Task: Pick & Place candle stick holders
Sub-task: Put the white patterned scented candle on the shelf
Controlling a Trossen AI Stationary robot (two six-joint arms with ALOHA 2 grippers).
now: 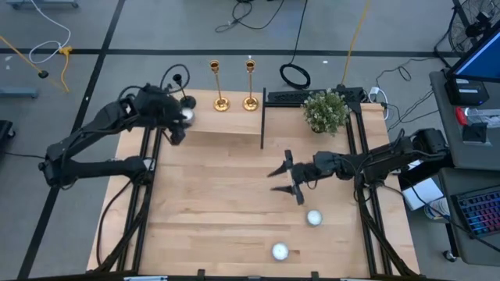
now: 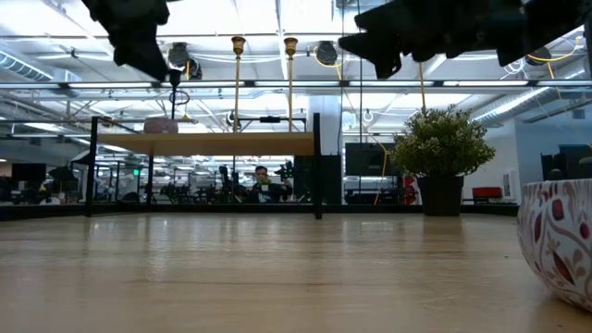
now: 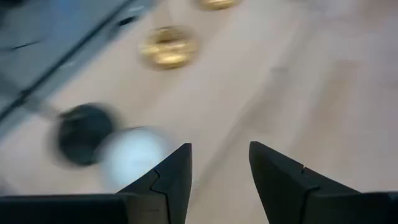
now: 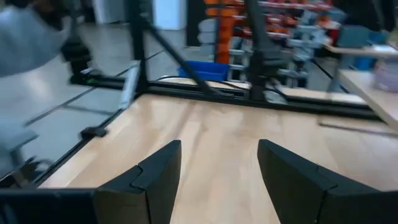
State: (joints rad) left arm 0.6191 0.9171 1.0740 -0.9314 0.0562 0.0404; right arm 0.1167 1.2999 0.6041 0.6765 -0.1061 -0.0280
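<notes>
Two gold candle stick holders (image 1: 221,87) (image 1: 250,86) stand upright on their round bases on a raised wooden shelf (image 1: 226,139) at the table's far side; their bases also show in the left wrist view (image 3: 168,48). A black holder's round base (image 3: 84,132) stands on the shelf left of them (image 1: 187,101). My left gripper (image 3: 219,168) hovers open and empty over the shelf's left part (image 1: 176,129), near the black holder. My right gripper (image 1: 283,178) is open and empty above the table's middle right (image 4: 217,168).
A small white round object (image 3: 132,158) sits beside the black base. A bushy potted plant (image 1: 326,111) stands at the far right. Two white bowls (image 1: 314,218) (image 1: 279,250) sit near the front, one showing a red pattern in the low view (image 2: 555,239). A dark upright panel (image 1: 262,117) ends the shelf.
</notes>
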